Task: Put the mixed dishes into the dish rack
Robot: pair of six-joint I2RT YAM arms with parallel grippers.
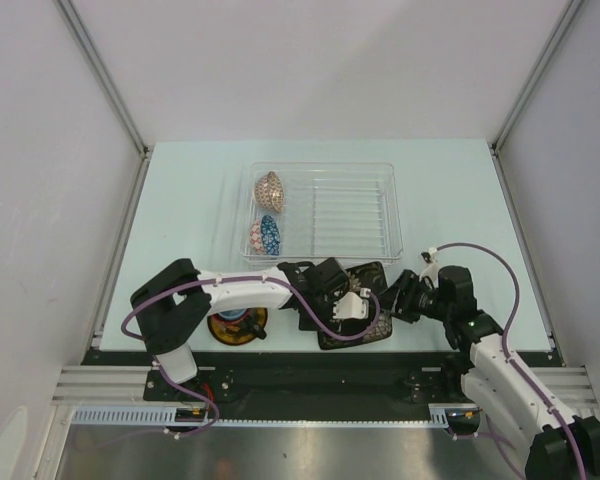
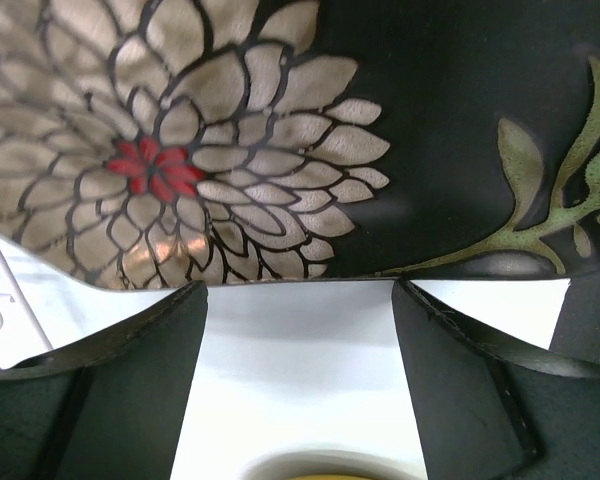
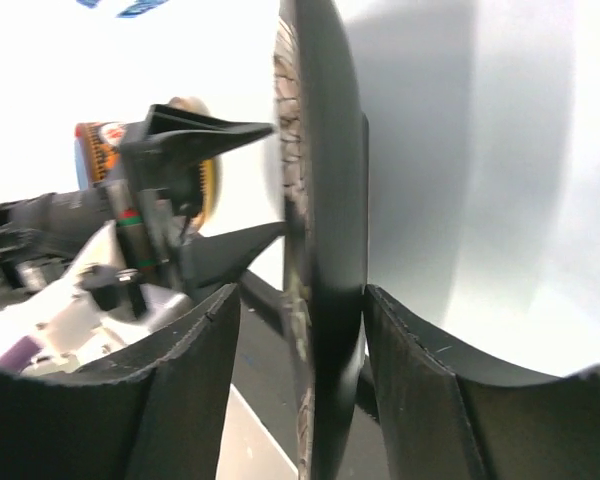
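Inside the open right hand [image 3: 300, 290], edge of black floral plate [image 3: 325, 150], left hand [image 2: 298, 288] open at its rim

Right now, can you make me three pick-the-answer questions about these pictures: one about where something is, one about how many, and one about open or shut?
1. Where is the small blue bowl?
A. in the dish rack
B. out on the table
C. held up in the air

2. How many bowls are in the dish rack?
A. one
B. two
C. four

3. How are the left hand's fingers?
A. pressed together
B. wide apart
C. crossed over each other

Answers:
1 A, it sits at the rack's left end in the top view.
2 B, the blue bowl and the beige netted bowl.
3 B, the left wrist view shows a broad gap between them.
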